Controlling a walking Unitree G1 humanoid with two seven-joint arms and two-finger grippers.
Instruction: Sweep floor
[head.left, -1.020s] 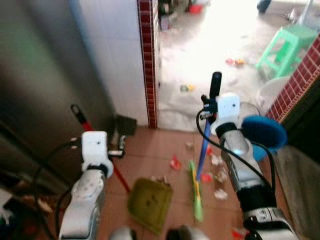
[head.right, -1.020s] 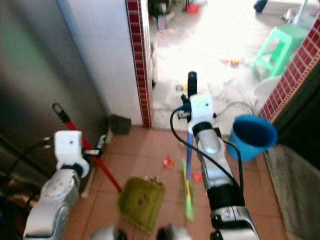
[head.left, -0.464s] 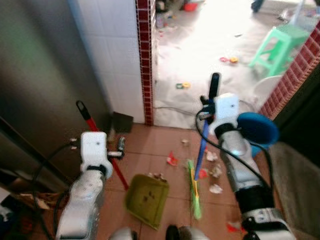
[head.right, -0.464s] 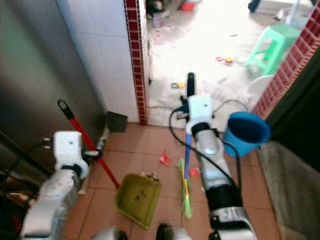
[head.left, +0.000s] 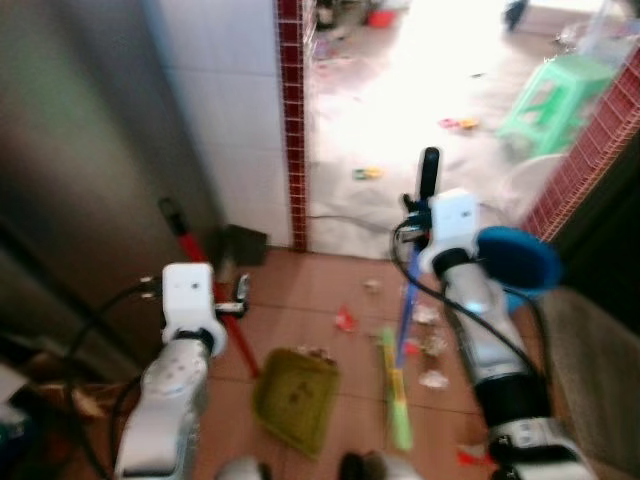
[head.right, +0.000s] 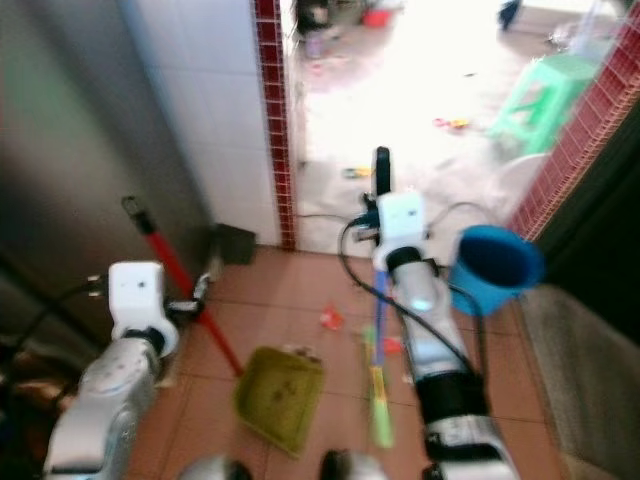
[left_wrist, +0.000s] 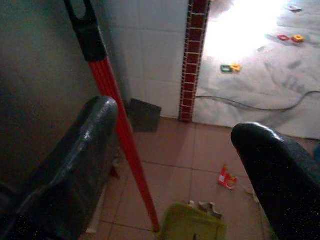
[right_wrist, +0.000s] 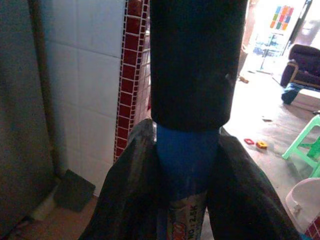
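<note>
Broom clamped, dustpan waiting

Eye view: the right gripper (head.left: 418, 222) grips the blue broom (head.left: 404, 330) upright, bristles beside the green dustpan (head.left: 296, 397).
Left wrist view: the left gripper (left_wrist: 170, 165) gapes wide, the dustpan's red handle (left_wrist: 117, 130) beyond its jaws.
Right wrist view: fingers pinch the shaft; short, low strokes should push the scraps panward.

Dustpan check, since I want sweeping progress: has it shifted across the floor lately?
No. The green dustpan keeps its place relative to the red-tiled pillar and the scraps by it; only the camera shifted.

A lived-in home: white wall tiles (head.left: 240, 130) are edging a terracotta tiled floor (head.left: 320, 300), toys are littering the bright room by a green plastic stool (head.left: 555, 95).
</note>
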